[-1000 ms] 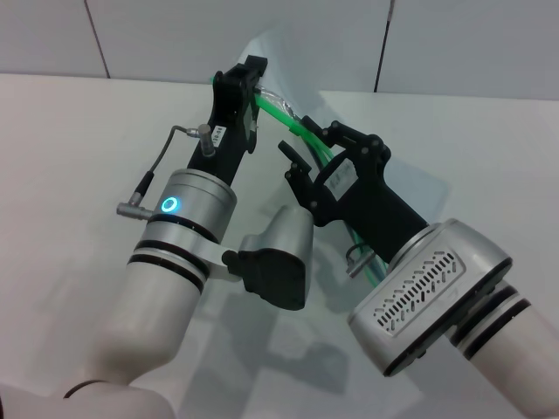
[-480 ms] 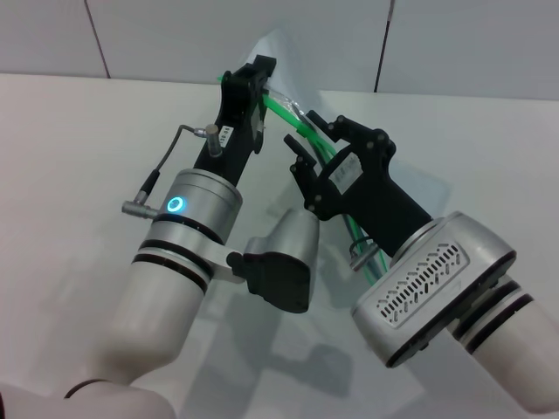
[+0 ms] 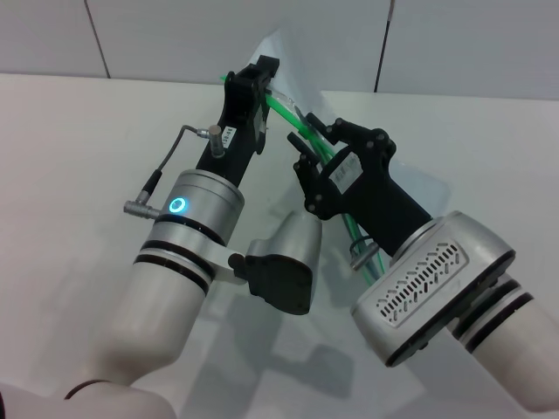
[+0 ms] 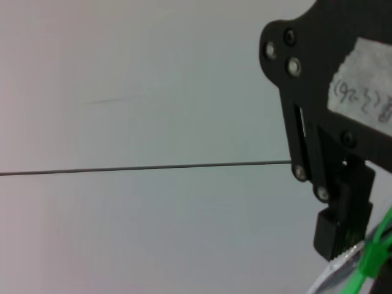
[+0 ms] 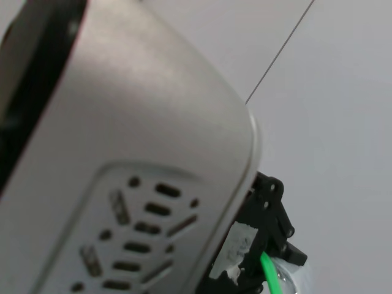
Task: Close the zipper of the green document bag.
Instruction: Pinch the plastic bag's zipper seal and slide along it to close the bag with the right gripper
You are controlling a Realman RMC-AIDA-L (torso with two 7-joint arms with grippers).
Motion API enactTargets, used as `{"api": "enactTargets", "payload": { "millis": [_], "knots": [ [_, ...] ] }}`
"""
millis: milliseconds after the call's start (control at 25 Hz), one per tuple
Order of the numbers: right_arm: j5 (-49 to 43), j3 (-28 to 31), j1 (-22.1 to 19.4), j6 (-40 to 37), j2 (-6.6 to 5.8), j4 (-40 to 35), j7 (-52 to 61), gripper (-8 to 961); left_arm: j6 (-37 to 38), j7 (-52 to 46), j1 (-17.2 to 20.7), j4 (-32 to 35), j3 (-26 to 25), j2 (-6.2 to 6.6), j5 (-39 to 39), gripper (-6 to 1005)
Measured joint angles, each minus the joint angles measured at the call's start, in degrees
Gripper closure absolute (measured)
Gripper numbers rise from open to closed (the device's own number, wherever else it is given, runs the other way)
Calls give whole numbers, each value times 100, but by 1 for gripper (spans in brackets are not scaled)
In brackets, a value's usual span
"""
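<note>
The green document bag (image 3: pixel 281 45) hangs lifted off the white table, a pale translucent sheet mostly hidden behind both arms. Its bright green zipper (image 3: pixel 281 108) runs diagonally from the top down between the arms. My left gripper (image 3: pixel 259 72) is shut on the upper end of the bag's green edge. Lower down the strip, my right gripper (image 3: pixel 300 148) is closing around the zipper; the slider tab itself is hidden. The left wrist view shows a black fingertip (image 4: pixel 335 236) touching the zipper (image 4: pixel 371 258). In the right wrist view, the zipper (image 5: pixel 268 271) leaves a black gripper.
The white table (image 3: pixel 79 148) stretches to the left and right of the arms, with a grey panelled wall (image 3: pixel 175 35) behind it. My two forearms fill the middle and near part of the head view.
Both grippers and the bag have shifted slightly to the right. The right gripper now sits a little nearer to the left gripper along the zipper.
</note>
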Motion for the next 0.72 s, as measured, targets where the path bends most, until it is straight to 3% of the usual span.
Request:
{"api": "enactTargets", "payload": {
  "millis": [240,720],
  "knots": [
    [0,0,19,0,0,18,0,727,0,10,3,0,0,0,0,923],
    [85,9,39,0,0,22,0,762,0,90,12,0,0,0,59,919]
  ]
}}
